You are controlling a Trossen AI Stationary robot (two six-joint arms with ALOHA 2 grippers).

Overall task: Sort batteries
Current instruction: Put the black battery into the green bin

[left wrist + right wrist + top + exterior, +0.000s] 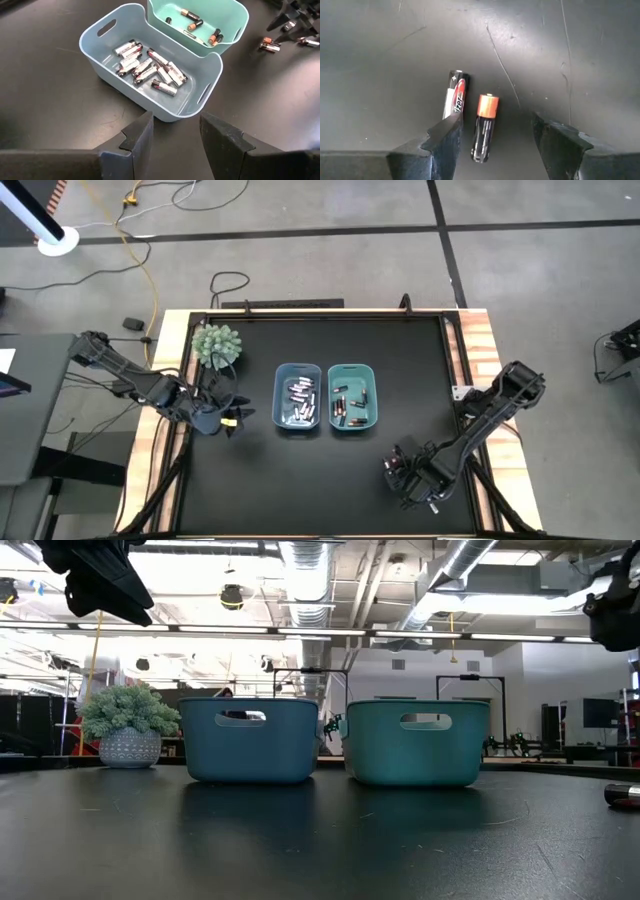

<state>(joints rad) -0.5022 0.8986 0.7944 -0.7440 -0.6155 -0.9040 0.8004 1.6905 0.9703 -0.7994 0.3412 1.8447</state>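
Black tabletop [320,470] on a wooden frame, concrete floor around it. Two bins stand side by side near the table's centre. Blue bin [298,397] holds the silvery-white batteries [150,67], a loose heap of about ten. Teal bin [353,395], just beside it at three o'clock, holds the dark copper-ended batteries [197,25], roughly nine.

Potted plant [217,345] stands at about ten o'clock from the bins, near the table's far left corner.

Left gripper [232,421] hovers at nine o'clock from the blue bin, raised above the table. Its fingers are parted and empty, pointing toward the blue bin.

Right gripper [405,475] is low over the table at about five o'clock from the teal bin. Its fingers are spread with nothing gripped. Two batteries lie loose on the table between them: one silvery-white battery with red marking [455,99] and one dark battery with copper end [485,126], nearly parallel and just beside each other.
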